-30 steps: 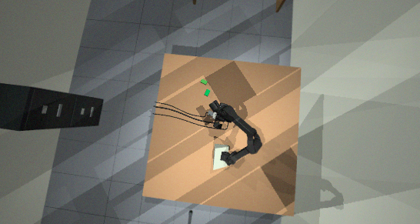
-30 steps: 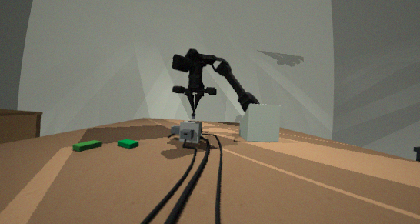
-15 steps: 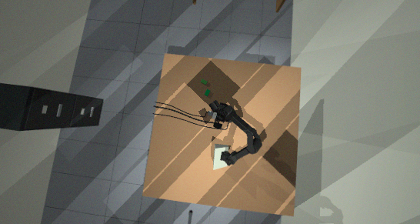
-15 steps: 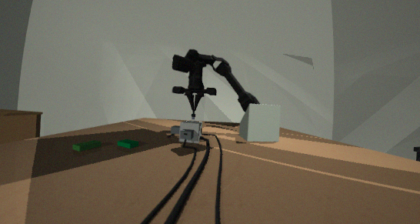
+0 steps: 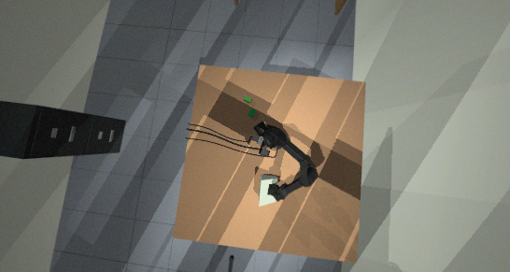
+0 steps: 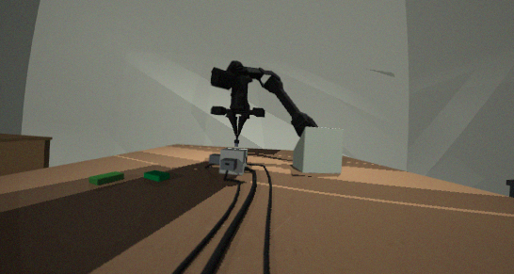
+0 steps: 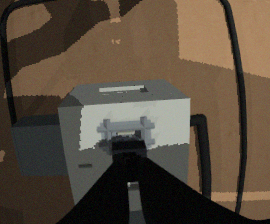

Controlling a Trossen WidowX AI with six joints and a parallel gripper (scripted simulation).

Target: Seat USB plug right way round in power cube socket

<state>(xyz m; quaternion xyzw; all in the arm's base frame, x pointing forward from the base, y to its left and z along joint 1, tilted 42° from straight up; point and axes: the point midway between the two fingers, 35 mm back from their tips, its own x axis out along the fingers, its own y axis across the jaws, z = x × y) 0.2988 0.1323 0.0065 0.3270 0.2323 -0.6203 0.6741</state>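
The power cube [image 6: 241,161] [image 7: 171,119] is a pale grey block on the table. A raised, frame-like socket outline shows on its top in the wrist view. My gripper [image 6: 236,141] [image 7: 131,168] points straight down over the cube top, shut on the USB plug. A short light strip shows between the fingers. The fingers hide most of the plug and part of the socket. I cannot tell which way round the plug is, or how deep it sits. In the top view the arm covers the fingertips.
A grey side plug [image 7: 40,147] sits at the cube's left, and black cables run around the cube and over the table [image 5: 224,218]. Two green blocks [image 5: 247,99] [image 5: 251,112] [image 6: 106,178] [image 6: 156,175] lie nearby. A pale box [image 5: 265,198] [image 6: 322,151] stands by the arm's base.
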